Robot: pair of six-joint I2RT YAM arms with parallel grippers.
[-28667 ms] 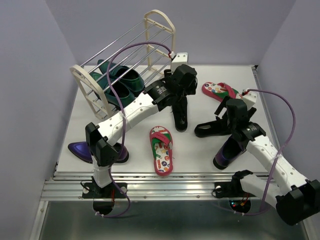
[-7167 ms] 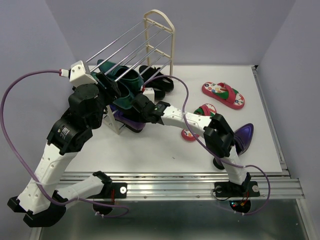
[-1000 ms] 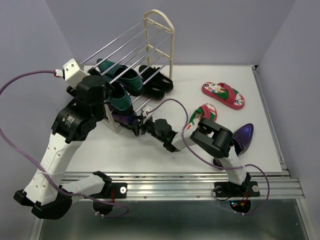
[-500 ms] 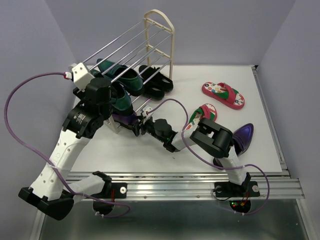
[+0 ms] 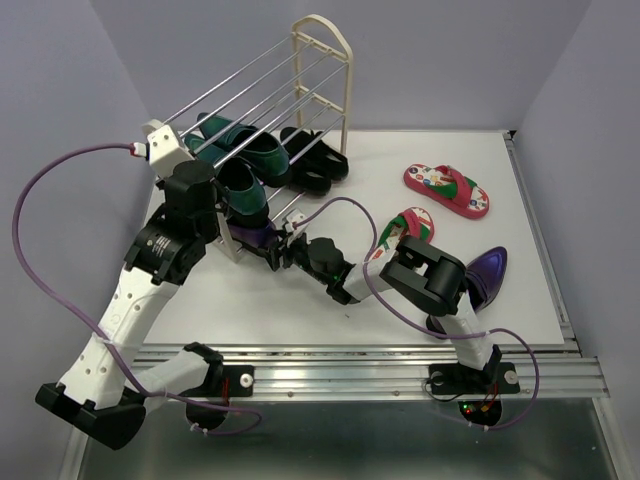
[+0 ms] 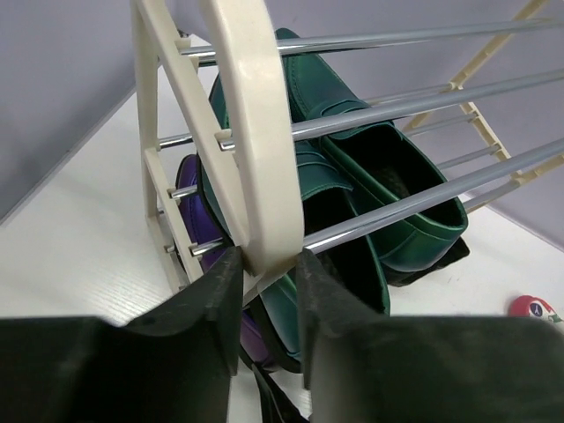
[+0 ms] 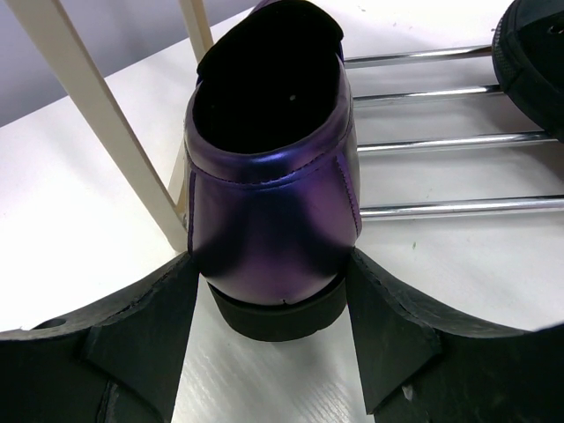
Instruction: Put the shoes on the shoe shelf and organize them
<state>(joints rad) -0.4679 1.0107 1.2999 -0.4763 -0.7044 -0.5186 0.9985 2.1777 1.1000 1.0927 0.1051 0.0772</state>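
Second purple loafer [image 5: 489,270] sat alone on the table [image 5: 260,315], lower right of the top view, partly behind the right arm's elbow. The right arm reached left across the table. Right gripper [image 7: 269,280] had its fingers pressed on both sides of the heel of the purple loafer [image 7: 269,185], holding it. That loafer sat upright on the bottom level at the near end of the shoe shelf [image 5: 322,60], toe pointing in and heel sticking out over the table. Left gripper [image 6: 267,258] was clamped on the cream arched end frame at the shelf's near end, one finger on each side, touching it. Green shoes [image 6: 392,189] lay side by side on the rods just past that frame, one tier above the purple loafer. Black shoes [image 5: 315,167] sat at the far end of the shelf, low down. Near flip-flop [image 5: 413,222] lay centre right on the table, partly hidden by the right arm. Far flip-flop [image 5: 447,189] lay beyond it, apart, upper right.
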